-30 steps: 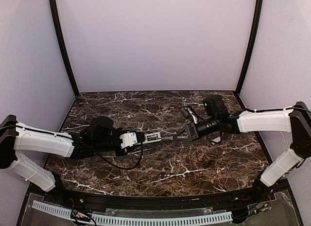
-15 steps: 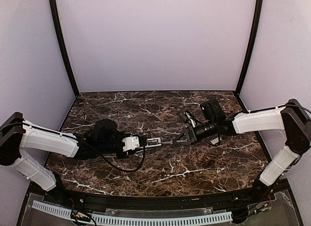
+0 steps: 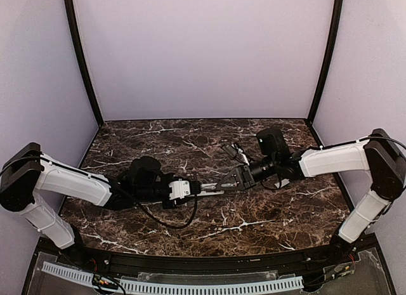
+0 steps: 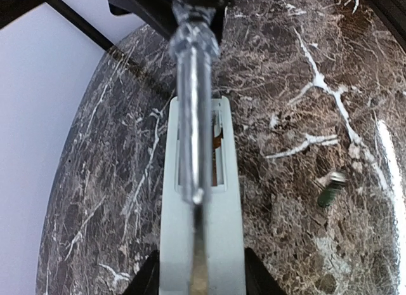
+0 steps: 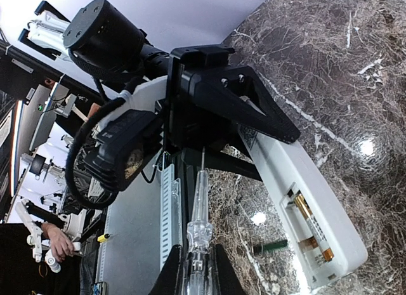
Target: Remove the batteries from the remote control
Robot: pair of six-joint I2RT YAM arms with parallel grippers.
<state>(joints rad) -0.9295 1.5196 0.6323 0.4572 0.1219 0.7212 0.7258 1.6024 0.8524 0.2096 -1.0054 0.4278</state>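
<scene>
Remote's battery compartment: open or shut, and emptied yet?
Open, not empty. In the right wrist view the remote control has its bay uncovered with one battery seated inside; a loose battery is falling toward the marble table.

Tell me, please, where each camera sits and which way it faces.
Top external: above and behind the arms, looking down on the marble table; both arms show, left gripper and right gripper meeting mid-table.
Left wrist: looks along the left fingers at the remote control they grip.
Right wrist: looks along the stick tool, past the right fingers, toward the left gripper.
Shared: both wrist views show the remote control's open battery compartment and a loose green battery falling toward the table.
</scene>
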